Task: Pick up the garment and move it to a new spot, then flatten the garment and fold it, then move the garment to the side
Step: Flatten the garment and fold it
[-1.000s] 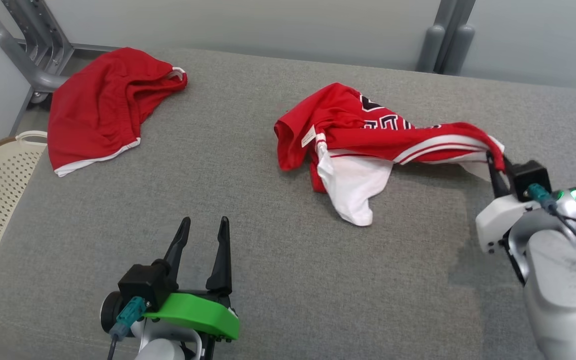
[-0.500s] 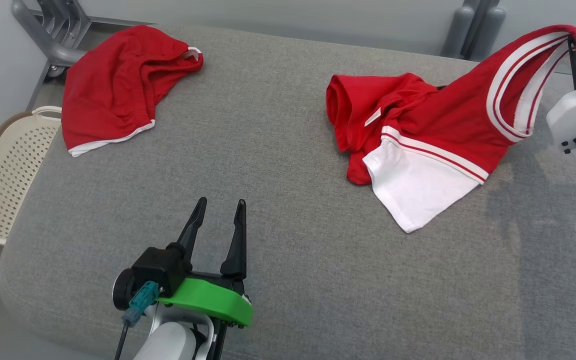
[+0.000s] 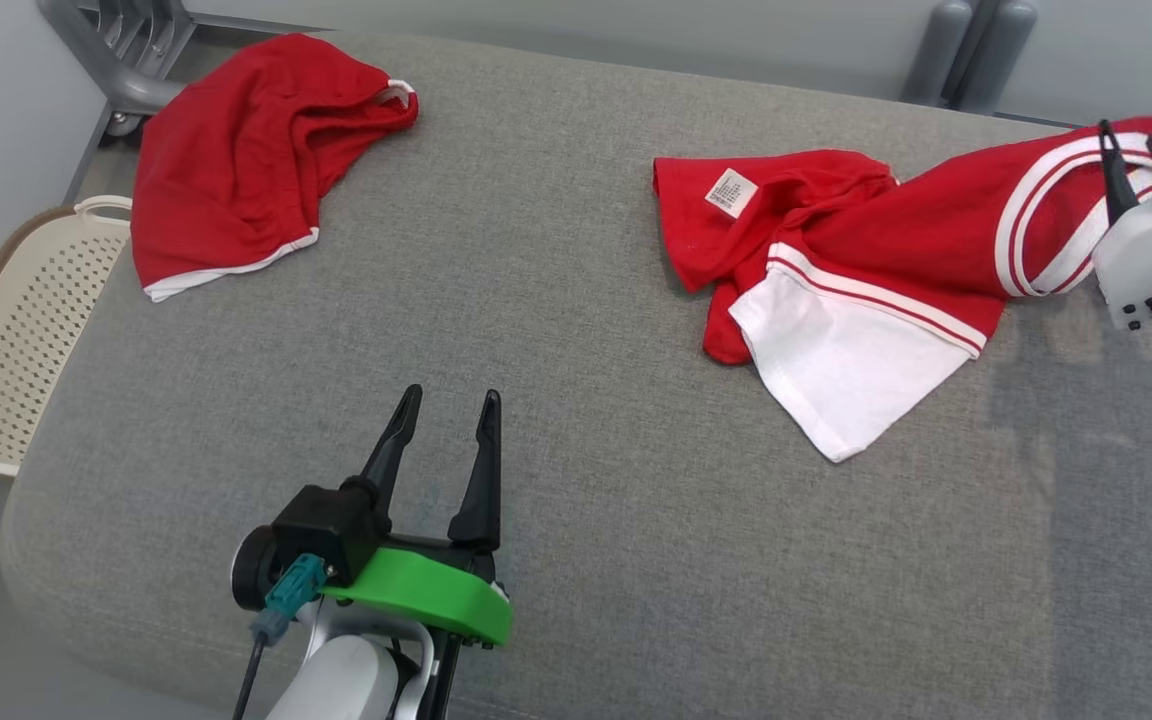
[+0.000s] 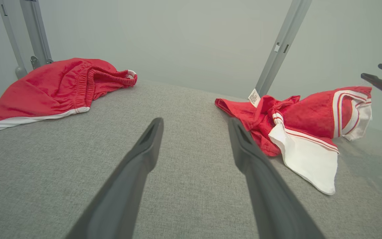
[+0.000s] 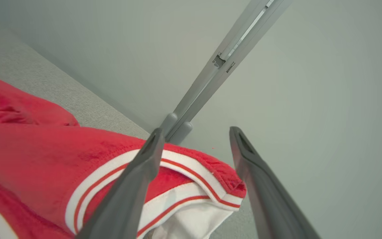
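The garment [image 3: 866, 270] looks light and limp, so it will likely sag; its striped trim [image 5: 191, 166] seems the best edge to pinch. The right gripper [image 3: 1151, 108] and the left gripper [image 3: 448, 398] stand spread, holding nothing.

2 garments lie well apart on the padded table [image 3: 576, 580]: the shorts [image 3: 226, 170] at its far left corner and the jersey [image 3: 866, 250] across its far right part. The basket [image 3: 6, 340] stands beyond the table's left edge, just before the shorts. The left gripper [image 3: 453, 393] sits over the near side, left of centre. The right gripper [image 3: 1151, 107] is at the jersey's right end, above its banded edge. Frame posts [image 3: 966, 50] stand behind the table.
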You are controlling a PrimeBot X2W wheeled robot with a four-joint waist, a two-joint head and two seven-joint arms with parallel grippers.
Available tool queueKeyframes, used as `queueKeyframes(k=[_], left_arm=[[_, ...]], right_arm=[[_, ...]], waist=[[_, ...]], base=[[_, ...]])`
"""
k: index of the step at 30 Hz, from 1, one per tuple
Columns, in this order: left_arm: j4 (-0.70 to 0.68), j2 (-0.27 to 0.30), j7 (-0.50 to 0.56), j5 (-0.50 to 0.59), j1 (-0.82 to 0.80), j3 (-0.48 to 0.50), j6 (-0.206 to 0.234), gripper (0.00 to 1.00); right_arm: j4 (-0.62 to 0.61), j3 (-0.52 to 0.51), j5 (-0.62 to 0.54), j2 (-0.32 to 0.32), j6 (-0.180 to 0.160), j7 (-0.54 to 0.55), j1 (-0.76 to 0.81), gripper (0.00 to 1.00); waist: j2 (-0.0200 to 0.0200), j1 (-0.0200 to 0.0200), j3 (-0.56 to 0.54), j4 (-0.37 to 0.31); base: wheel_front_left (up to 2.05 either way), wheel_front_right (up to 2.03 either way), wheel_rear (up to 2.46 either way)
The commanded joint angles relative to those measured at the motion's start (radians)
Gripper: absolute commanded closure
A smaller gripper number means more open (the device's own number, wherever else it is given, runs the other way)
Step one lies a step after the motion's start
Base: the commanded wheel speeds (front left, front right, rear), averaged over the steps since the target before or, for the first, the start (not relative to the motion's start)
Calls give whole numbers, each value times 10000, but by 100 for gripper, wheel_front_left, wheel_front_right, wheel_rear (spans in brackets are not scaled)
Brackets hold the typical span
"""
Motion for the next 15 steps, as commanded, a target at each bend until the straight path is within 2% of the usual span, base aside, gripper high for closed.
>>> queueKeyframes(k=[1, 5, 7, 15], left_arm=[[24, 18, -31, 98, -82, 32, 33, 0], [12, 59, -31, 87, 5, 56, 50, 0], [-12, 74, -31, 80, 53, 79, 73, 0], [-185, 192, -25, 93, 226, 126, 219, 0]], right_arm=[[-4, -107, -61, -108, -17, -62, 25, 0], [-136, -405, -74, -65, -17, -125, -66, 0], [-156, -372, 147, 177, -15, -133, -24, 0], [-1114, 942, 2128, 1037, -17, -136, 913, 0]], waist=[[0, 0, -30, -82], [0, 0, -155, -346], [0, 0, -227, -499], [0, 0, -492, -1071]], base=[[0, 0, 0], [0, 0, 0], [0, 0, 0], [0, 0, 0]])
